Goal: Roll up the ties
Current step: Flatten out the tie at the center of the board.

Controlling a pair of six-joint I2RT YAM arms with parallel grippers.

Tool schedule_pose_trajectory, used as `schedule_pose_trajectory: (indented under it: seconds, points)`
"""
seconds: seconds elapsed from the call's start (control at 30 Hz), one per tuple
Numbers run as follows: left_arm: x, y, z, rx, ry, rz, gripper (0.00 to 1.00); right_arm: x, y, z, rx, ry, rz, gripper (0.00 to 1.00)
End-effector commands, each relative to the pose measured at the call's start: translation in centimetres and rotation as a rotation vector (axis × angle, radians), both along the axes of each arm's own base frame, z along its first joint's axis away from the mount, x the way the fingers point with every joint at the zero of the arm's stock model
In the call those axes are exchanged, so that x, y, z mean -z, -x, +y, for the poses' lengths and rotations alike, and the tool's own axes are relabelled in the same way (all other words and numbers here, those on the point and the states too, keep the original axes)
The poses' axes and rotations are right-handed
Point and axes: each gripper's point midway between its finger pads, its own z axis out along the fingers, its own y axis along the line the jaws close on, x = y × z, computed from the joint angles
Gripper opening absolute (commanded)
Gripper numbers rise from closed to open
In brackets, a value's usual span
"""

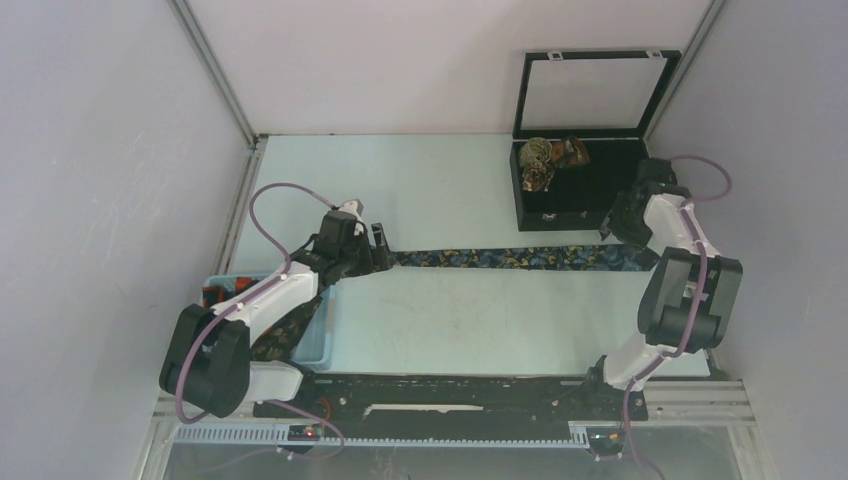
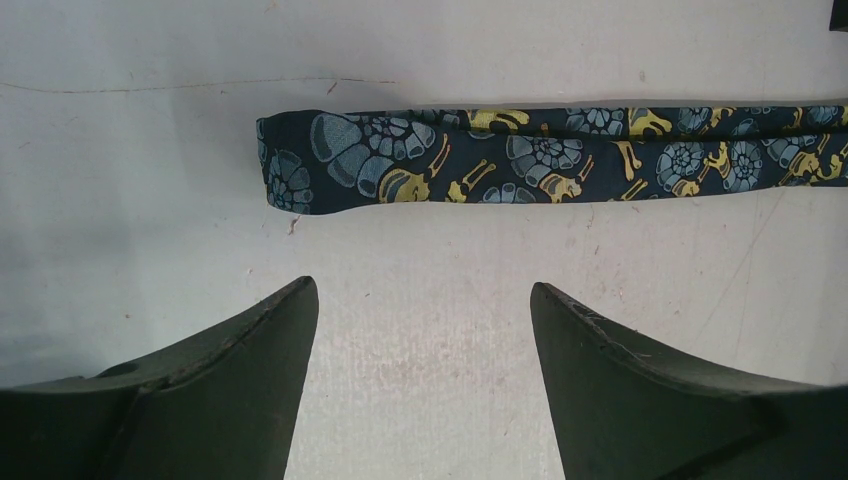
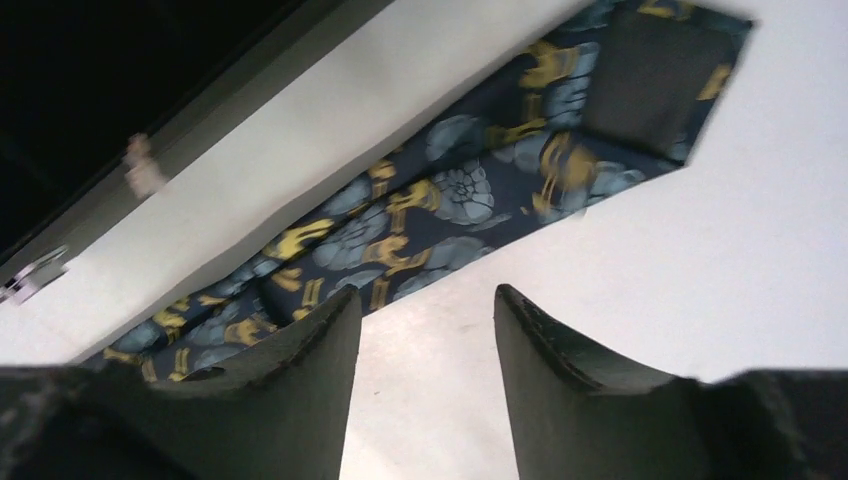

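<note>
A dark navy tie with yellow and blue figures lies flat and stretched out across the table. Its narrow end lies just beyond my left gripper, which is open, empty and apart from it. Its wide end lies by my right gripper, which is open and empty; its left finger overlaps the tie's edge. In the top view the left gripper is at the tie's left end and the right gripper at its right end. Rolled ties sit in the black box.
A black box with its lid raised stands at the back right, close to the right gripper. A light blue bin with more ties sits under the left arm at the near left. Grey walls close both sides.
</note>
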Motion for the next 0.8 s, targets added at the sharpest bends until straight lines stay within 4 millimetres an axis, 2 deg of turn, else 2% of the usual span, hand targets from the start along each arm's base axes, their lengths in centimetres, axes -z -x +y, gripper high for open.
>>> schedule_pose_trajectory:
  seconds: [0.0, 0.07, 0.13, 0.27, 0.43, 0.6, 0.77]
  points:
    - [-1.7, -1.3, -0.3, -0.007, 0.009, -0.059, 0.84, -2.7, -0.5, -3.8, 0.156, 0.038, -0.079, 0.58]
    - [-1.7, -1.3, -0.2, -0.014, 0.008, -0.057, 0.84, -3.8, -0.4, -4.0, 0.175, 0.045, -0.109, 0.59]
    - [-1.7, -1.3, -0.1, -0.02, 0.001, -0.053, 0.83, -4.9, -0.5, -3.1, 0.161, 0.052, -0.137, 0.6]
    - [-2.2, -1.3, 0.2, -0.035, -0.002, -0.061, 0.81, -6.0, -0.4, 0.3, 0.075, 0.084, -0.148, 0.61]
    - [-2.5, -1.9, 1.1, -0.053, -0.029, -0.048, 0.73, -5.9, -0.1, 7.1, -0.108, 0.075, -0.169, 0.61]
    - [-2.5, -2.9, 3.0, -0.079, -0.111, -0.017, 0.68, -4.7, 1.1, 12.0, -0.221, 0.037, -0.182, 0.6]
    - [-1.9, -3.7, 4.5, -0.108, -0.197, 0.036, 0.58, -3.3, 2.3, 16.2, -0.33, 0.013, -0.189, 0.6]
